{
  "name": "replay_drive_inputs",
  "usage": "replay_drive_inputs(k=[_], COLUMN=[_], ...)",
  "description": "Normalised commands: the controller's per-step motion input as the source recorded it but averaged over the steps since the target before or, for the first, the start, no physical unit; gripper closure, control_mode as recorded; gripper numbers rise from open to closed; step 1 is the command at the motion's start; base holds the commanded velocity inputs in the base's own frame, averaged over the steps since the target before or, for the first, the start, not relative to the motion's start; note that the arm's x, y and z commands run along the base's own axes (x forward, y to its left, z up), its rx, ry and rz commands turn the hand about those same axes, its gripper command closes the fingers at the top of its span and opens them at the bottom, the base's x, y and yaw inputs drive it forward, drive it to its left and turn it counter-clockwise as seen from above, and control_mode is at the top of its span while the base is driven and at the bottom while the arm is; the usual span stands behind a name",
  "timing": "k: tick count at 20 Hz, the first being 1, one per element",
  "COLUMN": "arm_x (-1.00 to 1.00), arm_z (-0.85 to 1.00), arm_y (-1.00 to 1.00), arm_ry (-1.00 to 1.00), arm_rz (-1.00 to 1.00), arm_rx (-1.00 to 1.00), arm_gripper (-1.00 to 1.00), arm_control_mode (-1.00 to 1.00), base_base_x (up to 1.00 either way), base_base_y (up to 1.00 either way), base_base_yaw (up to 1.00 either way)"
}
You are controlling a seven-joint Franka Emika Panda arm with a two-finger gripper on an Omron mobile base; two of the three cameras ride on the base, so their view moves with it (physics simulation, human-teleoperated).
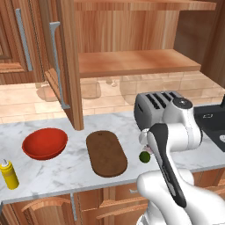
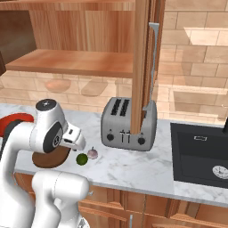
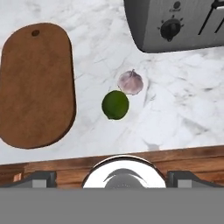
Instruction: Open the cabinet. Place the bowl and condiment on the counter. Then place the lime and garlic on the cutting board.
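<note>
The cabinet (image 1: pixel 132 61) stands open, its two shelves bare. On the counter (image 1: pixel 70 169) sit the red bowl (image 1: pixel 45 143) and, at the front left, the yellow condiment bottle (image 1: pixel 9 173). The cutting board (image 3: pixel 37 85) lies bare to the right of the bowl. The lime (image 3: pixel 115 105) and the garlic (image 3: pixel 130 82) lie touching on the marble between the board and a toaster. My gripper (image 3: pixel 111 178) hangs above them, pointing down, open with nothing between its fingers. In the right base view the lime (image 2: pixel 82 159) and garlic (image 2: pixel 92 153) sit just below my hand.
A silver toaster (image 1: pixel 154 107) stands close behind the garlic. A black sink (image 2: pixel 200 153) is set into the counter at the right. The open cabinet doors (image 2: pixel 142 67) with grey bar handles hang over the counter. The counter's front edge runs near the lime.
</note>
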Motion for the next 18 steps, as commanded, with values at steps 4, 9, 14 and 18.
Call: replay_drive_inputs(k=[4, 9, 14, 18], arm_x=[0.26, 0.19, 0.09, 0.13], arm_z=[-0.22, -0.2, -0.18, -0.17], arm_y=[-0.1, -0.06, -0.07, -0.11], arm_ry=[0.0, 0.0, 0.0, 0.0], arm_rz=[-0.03, -0.03, -0.04, -0.04], arm_rx=[0.0, 0.0, 0.0, 0.0], arm_gripper=[-1.0, -1.0, -1.0, -1.0], arm_control_mode=[-1.0, -1.0, -1.0, -1.0], base_base_x=[0.0, 0.0, 0.0, 0.0], base_base_y=[0.0, 0.0, 0.0, 0.0], base_base_yaw=[0.0, 0.0, 0.0, 0.0])
